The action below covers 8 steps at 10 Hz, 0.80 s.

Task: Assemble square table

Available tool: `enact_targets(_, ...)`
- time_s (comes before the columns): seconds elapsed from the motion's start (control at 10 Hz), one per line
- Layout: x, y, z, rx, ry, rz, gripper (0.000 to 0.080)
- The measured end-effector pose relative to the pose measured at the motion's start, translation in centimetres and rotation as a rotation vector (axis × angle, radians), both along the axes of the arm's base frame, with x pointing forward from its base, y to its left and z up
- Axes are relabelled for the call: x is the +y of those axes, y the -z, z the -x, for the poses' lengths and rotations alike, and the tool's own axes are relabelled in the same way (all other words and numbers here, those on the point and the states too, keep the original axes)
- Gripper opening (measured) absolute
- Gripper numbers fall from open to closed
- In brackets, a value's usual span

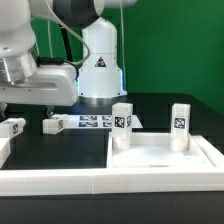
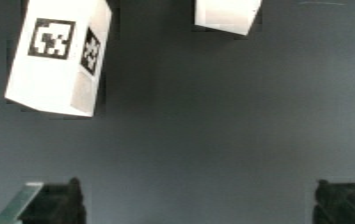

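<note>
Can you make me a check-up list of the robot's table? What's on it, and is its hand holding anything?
Surface: black table top, bare between the parts.
Job's things: white plastic square slab with raised rim; upright white block legs at its far edge; lying legs on the table.
Clutter: flat white marker board; long white border rail.
Grippers: hand open, holding nothing.
Cables: white and black ones along the robot's arm.
Surroundings: green wall.

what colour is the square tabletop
The tabletop is plain white, seen best in the exterior view.
</note>
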<state>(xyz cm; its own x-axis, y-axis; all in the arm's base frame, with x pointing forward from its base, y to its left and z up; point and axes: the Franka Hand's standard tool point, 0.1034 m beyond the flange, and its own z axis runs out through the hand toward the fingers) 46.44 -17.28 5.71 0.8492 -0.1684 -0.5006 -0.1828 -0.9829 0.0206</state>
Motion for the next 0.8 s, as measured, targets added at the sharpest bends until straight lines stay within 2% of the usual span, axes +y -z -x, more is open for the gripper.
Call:
enact_targets(0.2, 0.0, 0.6, 2.1, 0.045, 0.104, -0.008, 0.0648)
enact_targets(0.5, 1.4, 1.8, 5.0, 0.086, 0.140, -0.022, 0.0648)
enact_targets(0.8, 1.4, 1.9, 5.1, 0.113, 0.143, -0.027, 0.0648)
